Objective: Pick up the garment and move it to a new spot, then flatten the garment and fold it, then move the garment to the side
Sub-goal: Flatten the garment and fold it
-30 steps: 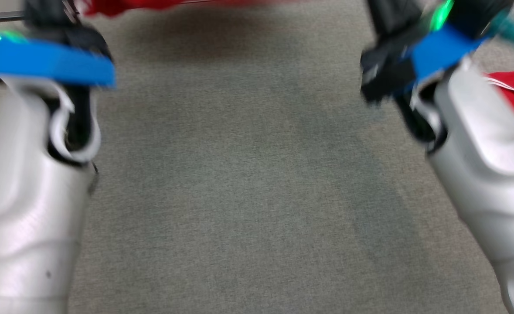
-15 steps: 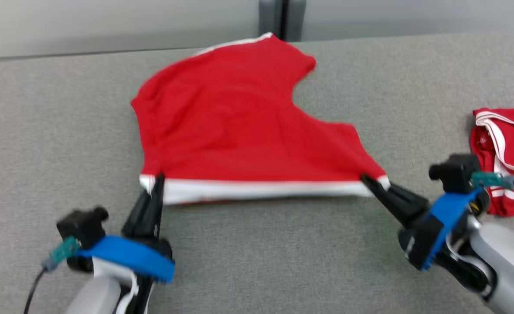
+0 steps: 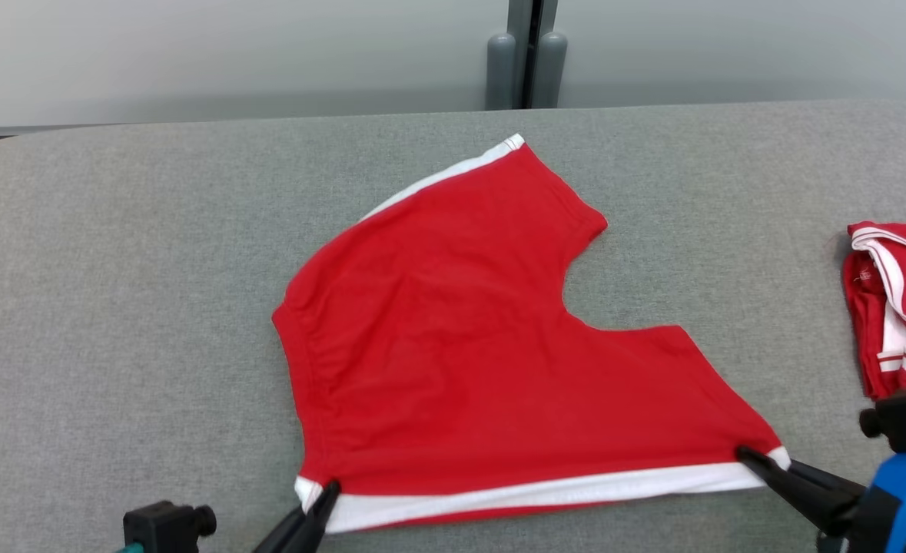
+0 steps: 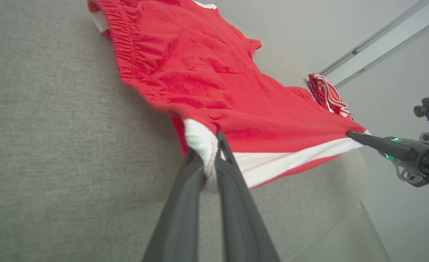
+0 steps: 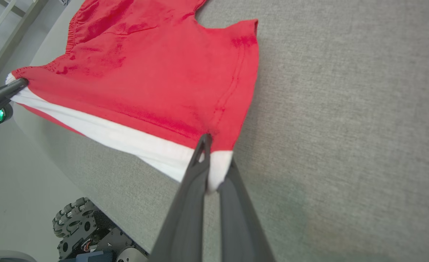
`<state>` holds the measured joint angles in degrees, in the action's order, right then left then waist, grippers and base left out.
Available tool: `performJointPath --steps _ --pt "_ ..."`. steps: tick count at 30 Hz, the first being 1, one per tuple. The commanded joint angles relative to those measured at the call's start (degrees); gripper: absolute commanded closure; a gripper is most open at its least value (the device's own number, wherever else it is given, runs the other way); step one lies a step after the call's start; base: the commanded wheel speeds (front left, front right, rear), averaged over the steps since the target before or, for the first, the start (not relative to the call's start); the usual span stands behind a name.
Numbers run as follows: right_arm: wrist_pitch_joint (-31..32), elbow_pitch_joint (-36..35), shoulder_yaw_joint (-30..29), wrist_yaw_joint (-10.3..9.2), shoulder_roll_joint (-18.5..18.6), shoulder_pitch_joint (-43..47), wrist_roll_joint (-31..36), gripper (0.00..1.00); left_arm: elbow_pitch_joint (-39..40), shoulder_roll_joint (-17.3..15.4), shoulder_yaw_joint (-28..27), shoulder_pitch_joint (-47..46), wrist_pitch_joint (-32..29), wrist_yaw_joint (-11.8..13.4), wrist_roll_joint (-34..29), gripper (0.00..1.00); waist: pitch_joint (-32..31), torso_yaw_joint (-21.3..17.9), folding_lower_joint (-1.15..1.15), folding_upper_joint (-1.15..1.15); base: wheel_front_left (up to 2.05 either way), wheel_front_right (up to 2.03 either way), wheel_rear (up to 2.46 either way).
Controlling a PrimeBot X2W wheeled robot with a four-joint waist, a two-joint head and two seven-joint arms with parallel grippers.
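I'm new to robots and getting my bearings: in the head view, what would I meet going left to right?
The left gripper pinching a white-banded corner, red garment spread flat, right gripper pinching the other corner, second red garment bunched at the right edge.

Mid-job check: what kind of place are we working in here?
Probably an indoor lab or test room rather than a home: a grey fabric-covered table, plain pale wall panels behind it, and red shorts spread out, with a second red garment set aside at the right.
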<state>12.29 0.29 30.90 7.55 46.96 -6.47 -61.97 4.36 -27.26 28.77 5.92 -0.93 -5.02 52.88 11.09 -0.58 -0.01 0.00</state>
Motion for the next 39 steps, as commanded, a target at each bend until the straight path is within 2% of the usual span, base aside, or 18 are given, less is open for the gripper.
performJointPath --steps 1,4,7,10,14,16,17,26,27,32,39 --pt "1.5 -1.9 -4.4 -0.12 0.1 4.0 1.7 1.0 2.9 -2.0 -0.6 2.1 -1.7 1.0 1.5 1.0 0.3 0.3 0.01 0.0 0.0 0.0 0.0" --pt "4.2 -6.7 -13.9 -0.12 -2.2 8.7 7.3 1.0 8.6 -3.7 -1.9 3.7 -2.9 2.3 2.9 1.0 0.7 0.5 0.01 0.0 0.0 0.0 0.0" --pt "7.9 -12.5 -21.1 -0.12 -7.2 10.3 13.2 1.0 11.5 -3.7 -2.8 3.0 -2.2 2.6 3.0 1.0 1.1 0.8 0.01 0.0 0.0 0.0 0.0" --pt "12.3 -16.5 -23.4 -0.07 -11.7 6.7 17.3 1.0 10.9 -2.7 -2.6 -0.5 -2.8 2.3 2.6 1.0 2.0 1.3 0.01 0.0 0.0 0.0 0.0" --pt "15.6 -16.9 -22.4 -0.06 -14.4 0.7 19.7 1.0 8.8 -0.2 -2.8 -5.0 -1.8 2.2 2.0 1.0 3.2 2.2 0.01 0.0 0.0 0.0 0.0" --pt "16.6 -15.0 -21.5 -0.05 -15.9 -4.6 21.0 1.0 6.8 2.1 -3.3 -9.0 -0.5 2.0 1.6 1.0 4.2 2.9 0.01 0.0 0.0 0.0 0.0" --pt "17.2 -12.1 -20.4 -0.05 -17.4 -10.3 22.0 1.0 4.4 4.4 -2.7 -12.2 -0.3 1.2 2.5 1.0 5.4 3.8 0.01 0.0 0.0 0.0 0.0" --pt "14.9 4.5 -13.6 -0.05 -19.7 -32.2 24.5 1.0 -11.1 12.1 -2.6 -26.2 2.3 1.9 0.4 1.0 11.0 9.3 0.01 0.0 0.0 0.0 0.0" --pt "14.9 4.5 -13.6 -0.05 -19.7 -32.2 24.5 1.0 -11.1 12.1 -2.6 -26.2 2.3 1.9 0.4 1.0 11.0 9.3 0.01 0.0 0.0 0.0 0.0" --pt "10.5 16.1 -11.9 -0.05 -20.6 -41.3 26.2 1.0 -18.3 16.4 -1.4 -31.2 4.7 1.5 -0.3 1.0 13.9 12.7 0.01 0.0 0.0 0.0 0.0" --pt "6.4 26.9 -9.8 -0.05 -21.8 -48.1 25.8 1.0 -24.2 19.1 -1.1 -35.2 6.5 0.6 -0.5 1.0 16.4 15.0 0.01 0.0 0.0 0.0 0.0"
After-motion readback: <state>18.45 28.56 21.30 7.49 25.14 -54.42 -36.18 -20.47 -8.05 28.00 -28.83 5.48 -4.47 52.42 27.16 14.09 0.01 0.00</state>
